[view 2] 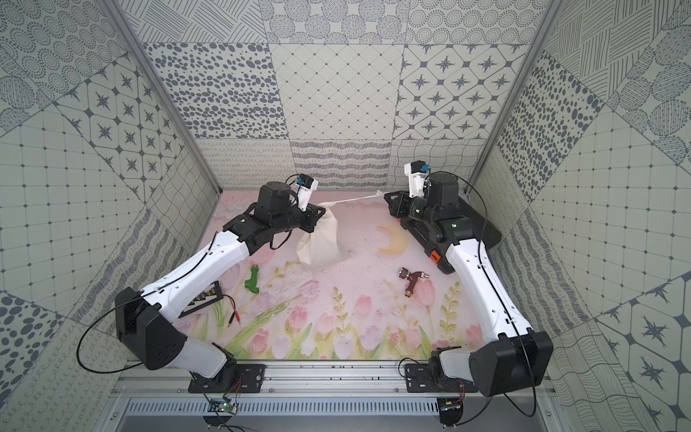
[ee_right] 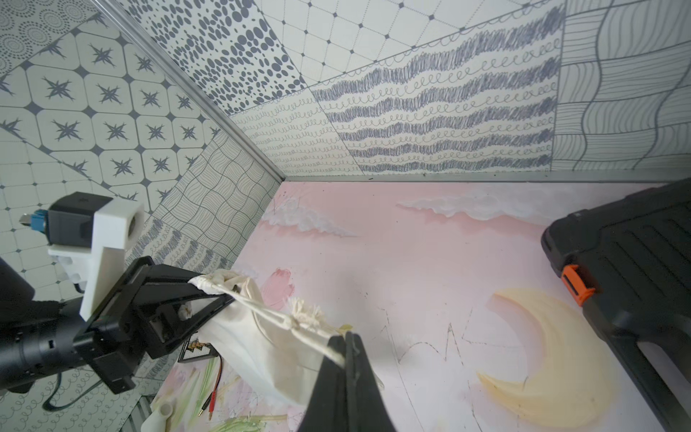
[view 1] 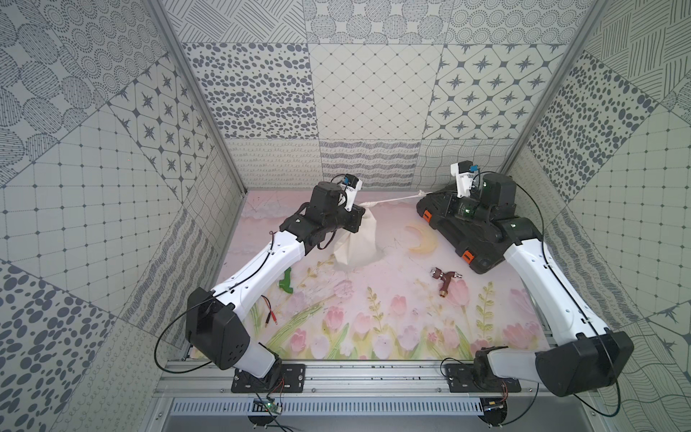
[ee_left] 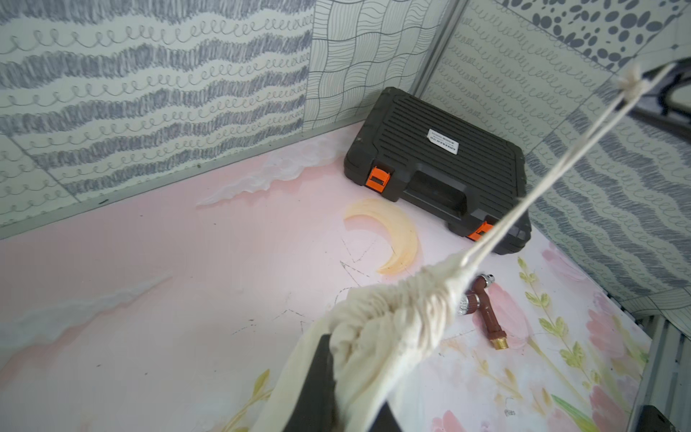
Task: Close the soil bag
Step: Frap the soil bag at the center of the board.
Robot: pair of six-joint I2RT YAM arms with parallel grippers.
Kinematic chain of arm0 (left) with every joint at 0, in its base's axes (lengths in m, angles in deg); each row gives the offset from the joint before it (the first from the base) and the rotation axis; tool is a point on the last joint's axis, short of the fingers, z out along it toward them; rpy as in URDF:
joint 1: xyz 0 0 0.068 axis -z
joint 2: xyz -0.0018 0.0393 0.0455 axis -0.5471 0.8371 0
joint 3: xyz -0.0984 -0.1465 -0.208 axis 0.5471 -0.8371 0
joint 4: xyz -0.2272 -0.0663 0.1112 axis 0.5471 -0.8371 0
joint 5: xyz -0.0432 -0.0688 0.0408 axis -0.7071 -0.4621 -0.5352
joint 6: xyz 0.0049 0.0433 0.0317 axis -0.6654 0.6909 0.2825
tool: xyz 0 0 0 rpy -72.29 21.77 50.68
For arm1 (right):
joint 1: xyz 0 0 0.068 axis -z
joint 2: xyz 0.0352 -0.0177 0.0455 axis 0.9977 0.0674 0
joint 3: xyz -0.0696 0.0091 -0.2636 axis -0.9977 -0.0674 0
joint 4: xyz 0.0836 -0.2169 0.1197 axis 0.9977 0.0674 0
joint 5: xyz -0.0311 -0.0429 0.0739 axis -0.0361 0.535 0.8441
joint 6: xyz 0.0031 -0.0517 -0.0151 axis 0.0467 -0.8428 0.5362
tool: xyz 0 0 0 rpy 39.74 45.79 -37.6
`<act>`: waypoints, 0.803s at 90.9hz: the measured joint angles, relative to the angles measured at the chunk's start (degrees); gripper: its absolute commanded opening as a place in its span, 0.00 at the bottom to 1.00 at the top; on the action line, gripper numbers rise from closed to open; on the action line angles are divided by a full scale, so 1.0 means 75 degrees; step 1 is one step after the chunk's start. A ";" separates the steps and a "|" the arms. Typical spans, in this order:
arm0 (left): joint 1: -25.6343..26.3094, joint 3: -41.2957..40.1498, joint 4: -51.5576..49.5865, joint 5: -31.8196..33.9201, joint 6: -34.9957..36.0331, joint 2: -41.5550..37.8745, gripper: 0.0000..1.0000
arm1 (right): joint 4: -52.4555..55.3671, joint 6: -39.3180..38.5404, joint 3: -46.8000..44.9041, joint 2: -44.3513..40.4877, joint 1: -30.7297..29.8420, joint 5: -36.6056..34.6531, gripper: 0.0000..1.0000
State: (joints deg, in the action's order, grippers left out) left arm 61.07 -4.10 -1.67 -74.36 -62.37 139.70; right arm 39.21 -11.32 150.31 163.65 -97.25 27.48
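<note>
The soil bag [view 1: 357, 239] [view 2: 321, 239], a cream cloth pouch, hangs at the back left of the mat with its bottom resting on the mat. My left gripper [view 1: 361, 211] [view 2: 321, 212] [ee_left: 351, 389] is shut on its bunched neck [ee_left: 392, 314]. Its thin white cords [view 1: 392, 200] [view 2: 351, 200] [ee_left: 542, 179] run taut to the right, with a knot partway. My right gripper [ee_right: 346, 344] [view 1: 435, 195] is shut on the cord [ee_right: 276, 316], above the back left corner of the black case. The bag's mouth looks gathered tight.
A black ribbed case [view 1: 482, 239] [ee_left: 441, 157] with orange latches lies at the back right. A brown tap [view 1: 445, 280], a green fitting [view 1: 286, 282], red-tipped leads [view 1: 269, 310] and a small black board [view 2: 203, 299] lie on the mat. Walls stand close behind.
</note>
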 measured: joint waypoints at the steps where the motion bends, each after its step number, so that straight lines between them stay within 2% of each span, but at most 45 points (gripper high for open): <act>1: -0.0009 0.0032 -0.0055 0.0032 0.0006 -0.0009 0.00 | -0.0052 0.0003 0.0000 0.0035 -0.0032 -0.0003 0.21; 9: -0.0070 0.0035 -0.0539 0.0446 0.0052 -0.0163 0.00 | -0.0495 -0.0050 -0.0204 0.0137 -0.0172 -0.0140 0.45; 15: -0.0076 -0.0189 -0.0804 0.0737 0.0122 -0.0306 0.00 | -0.0708 -0.0128 -0.0551 0.0114 -0.0245 -0.0210 0.58; 33: 0.0032 -0.0927 -0.1326 0.1180 0.0271 -0.0329 0.00 | -0.0437 -0.0609 -0.1413 0.0108 -0.0641 -0.0192 0.80; 52: 0.0318 -0.1411 -0.1355 0.1346 0.0455 -0.0312 0.00 | -0.0076 -0.1816 -0.1067 0.0423 -0.1629 -0.0356 0.89; 73: 0.0437 -0.1818 -0.1358 0.1346 0.0592 -0.0603 0.00 | -0.0259 -0.3273 -0.0825 0.1559 -0.2154 0.0087 0.82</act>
State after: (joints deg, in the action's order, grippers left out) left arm 64.34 -17.74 -11.86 -64.26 -57.94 135.18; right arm 37.27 -35.87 144.13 175.34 -113.40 28.14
